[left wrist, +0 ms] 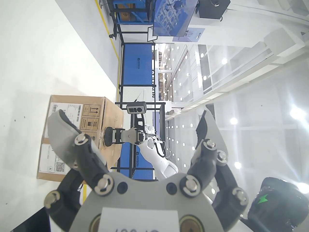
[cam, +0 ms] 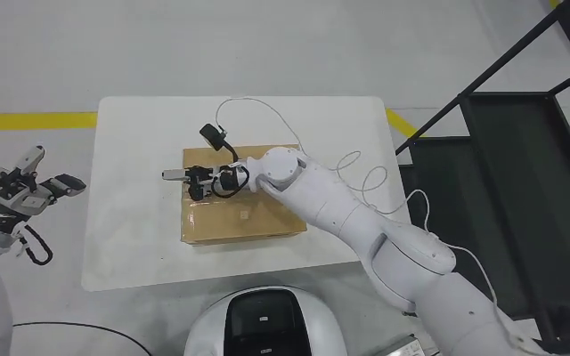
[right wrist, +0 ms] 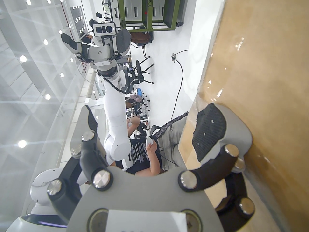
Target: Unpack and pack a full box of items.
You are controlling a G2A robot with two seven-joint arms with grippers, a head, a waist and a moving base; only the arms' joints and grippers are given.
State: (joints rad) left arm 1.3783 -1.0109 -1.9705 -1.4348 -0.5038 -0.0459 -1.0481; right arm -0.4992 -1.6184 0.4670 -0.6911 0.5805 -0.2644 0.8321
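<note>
We see a white table (cam: 134, 178) on a grey floor. The cardboard box (cam: 258, 222) sits in the middle of it, slightly toward the near edge, with its flaps shut and taped. Over the box's left end, the right gripper (cam: 185, 181) has its fingers spread and nothing between them. One finger lies along the box top; we cannot tell whether it touches. Off the table's left side, the left gripper (cam: 46, 173) hangs with its fingers spread and empty. Farther back, a white cable (cam: 267, 109) loops across the table, and a yellow line (cam: 44, 120) crosses the floor.
</note>
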